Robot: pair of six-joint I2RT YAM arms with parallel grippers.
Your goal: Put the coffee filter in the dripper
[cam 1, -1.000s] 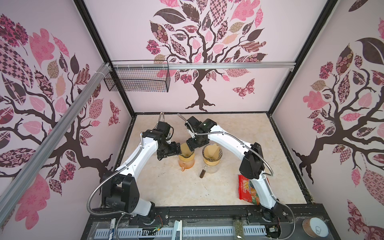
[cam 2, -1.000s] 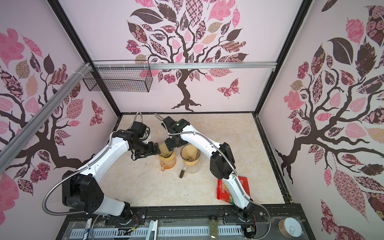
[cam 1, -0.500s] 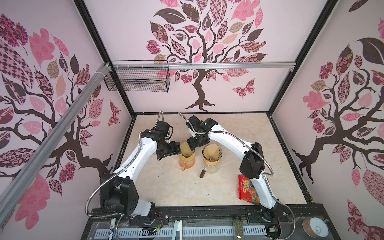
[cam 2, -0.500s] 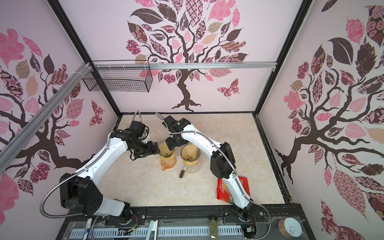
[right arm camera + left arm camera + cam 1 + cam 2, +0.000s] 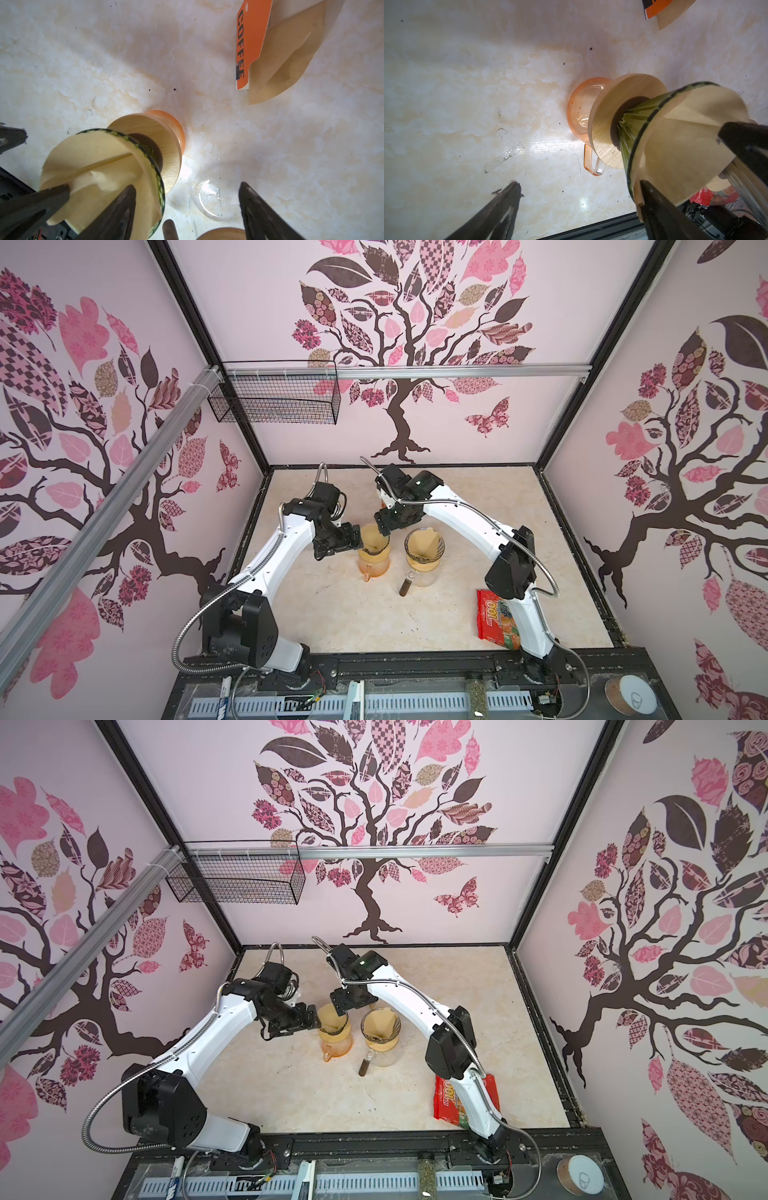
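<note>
Coffee filter [image 5: 685,145] flanked by left tool [image 5: 578,182] and right tool [image 5: 186,185], both spread, each brushing paper. Filter already inside green dripper [image 5: 639,116] atop orange carafe [image 5: 579,108] on surface [image 5: 467,83], edge proud of rim. Seemingly left: press flush, withdraw.

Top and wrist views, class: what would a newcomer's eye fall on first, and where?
At the middle of the table, the left gripper and right gripper, jaws open, flank a green dripper holding a paper filter on an orange carafe. A second dripper stands just right of it. Bold tree-patterned walls surround it all.
</note>
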